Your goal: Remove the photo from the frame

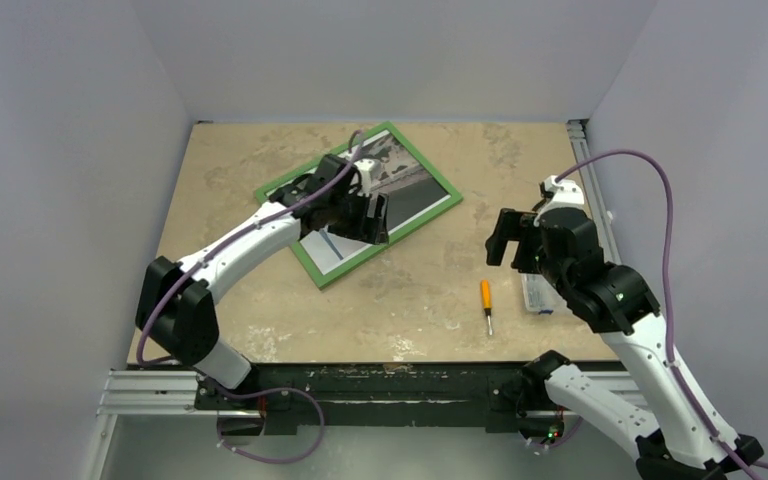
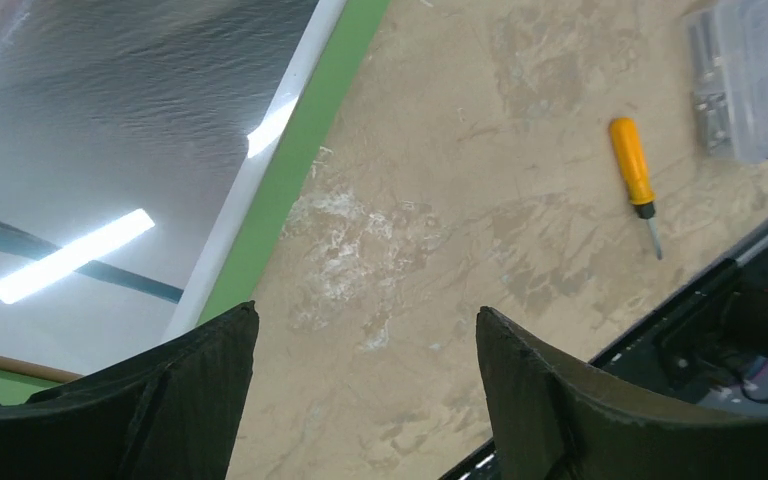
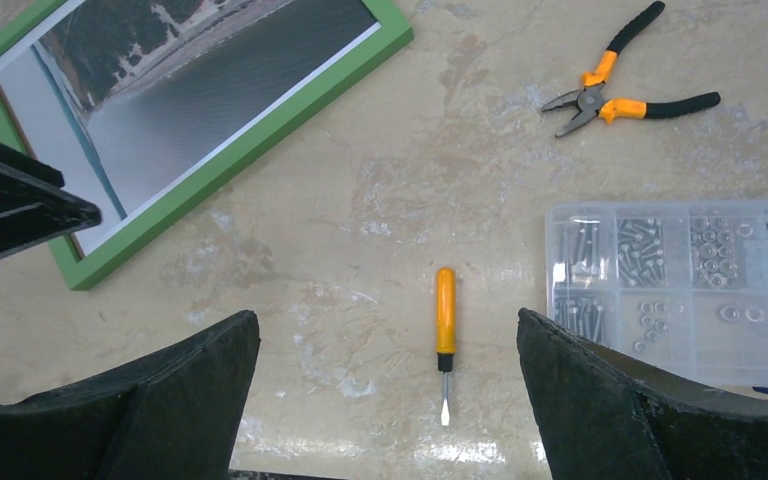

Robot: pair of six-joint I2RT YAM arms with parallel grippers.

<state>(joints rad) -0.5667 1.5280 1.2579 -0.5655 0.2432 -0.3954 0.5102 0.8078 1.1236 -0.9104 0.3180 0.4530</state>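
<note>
Seen from overhead, the frame (image 1: pixel 422 219) lies flat at 11 o'clock from the table's (image 1: pixel 410 320) middle, with the photo (image 1: pixel 415 185) face up inside it. The left gripper (image 1: pixel 372 218) hangs over the photo's 4 o'clock part, jaws apart and holding nothing. The right gripper (image 1: pixel 505 237) hovers at the frame's 3 o'clock, jaws wide apart and empty. An orange-handled screwdriver (image 1: pixel 486 300) lies at its 6 o'clock.

Bright, even overhead light, soft shadows. Strip-lamp glare streaks the photo (image 2: pixel 110 130) ahead of the left claw (image 2: pixel 365 312); its dark fingers (image 2: pixel 140 400) look slightly soft, the tabletop (image 2: pixel 440 230) between them sharp.
</note>
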